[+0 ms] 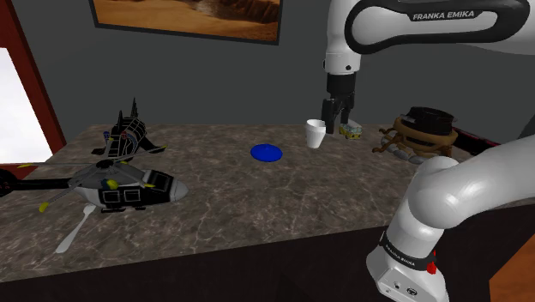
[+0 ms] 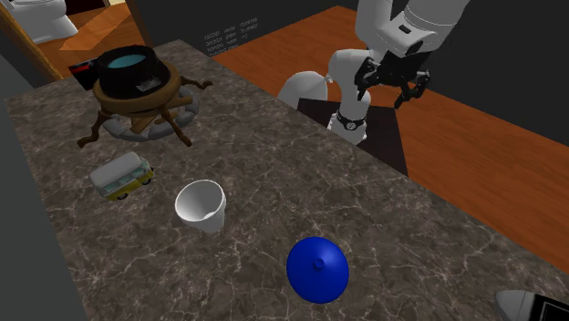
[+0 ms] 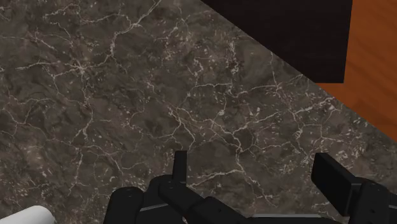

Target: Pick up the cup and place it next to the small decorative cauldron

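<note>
The white cup stands upright on the dark marble counter, its open mouth seen from above in the second exterior view. The small black cauldron on its brown stand sits farther along the counter, beyond a little toy van. My black gripper hangs open above the counter, just to the shoulder view's right of the cup, with nothing between its fingers. In the wrist view the gripper looks down on bare marble, and a white sliver shows beside the fingers.
A blue dome-shaped lid lies on the counter near the cup. A toy helicopter, a black finned toy and a white spoon occupy the shoulder view's left. The counter edge drops to a wooden floor.
</note>
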